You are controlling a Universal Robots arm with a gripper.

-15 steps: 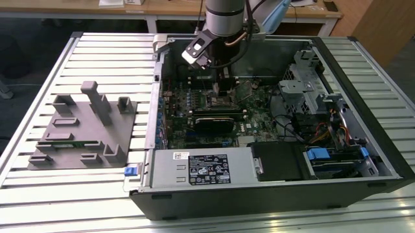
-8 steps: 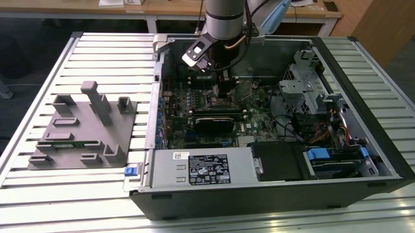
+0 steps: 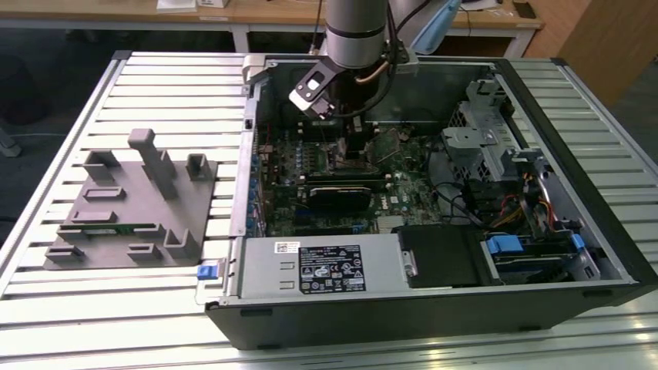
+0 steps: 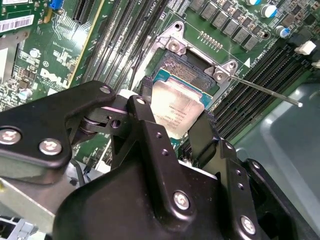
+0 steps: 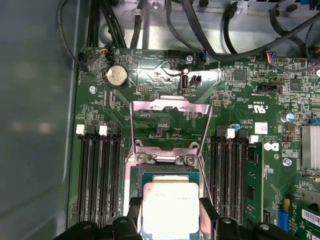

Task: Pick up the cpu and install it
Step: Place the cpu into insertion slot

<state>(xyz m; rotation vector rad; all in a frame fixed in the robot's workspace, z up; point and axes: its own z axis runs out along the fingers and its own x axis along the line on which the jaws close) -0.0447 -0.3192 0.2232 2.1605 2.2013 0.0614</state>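
Note:
The cpu (image 4: pixel 176 106), a flat square chip with a silvery top, lies level over the open socket (image 4: pixel 172 67) on the green motherboard (image 5: pixel 165 75). My gripper (image 4: pixel 175 114) has one black finger (image 4: pixel 144 102) against each of two opposite edges of the chip. In the first wrist view the cpu (image 5: pixel 170 202) sits between the same fingers (image 5: pixel 135 212), with the socket's load plate (image 5: pixel 170 107) swung up and open behind it. I cannot tell whether the chip rests fully in the socket. In the exterior view my gripper (image 3: pixel 347 146) reaches down into the computer case (image 3: pixel 432 308).
A thin retention lever (image 4: pixel 265 91) sticks out beside the socket. Memory slots (image 5: pixel 97 175) flank it, with a green memory stick (image 5: pixel 253 180) in one. Cables (image 5: pixel 215 30) cross the case wall. A grey fixture (image 3: pixel 134 208) lies on the slatted table at the exterior view's left.

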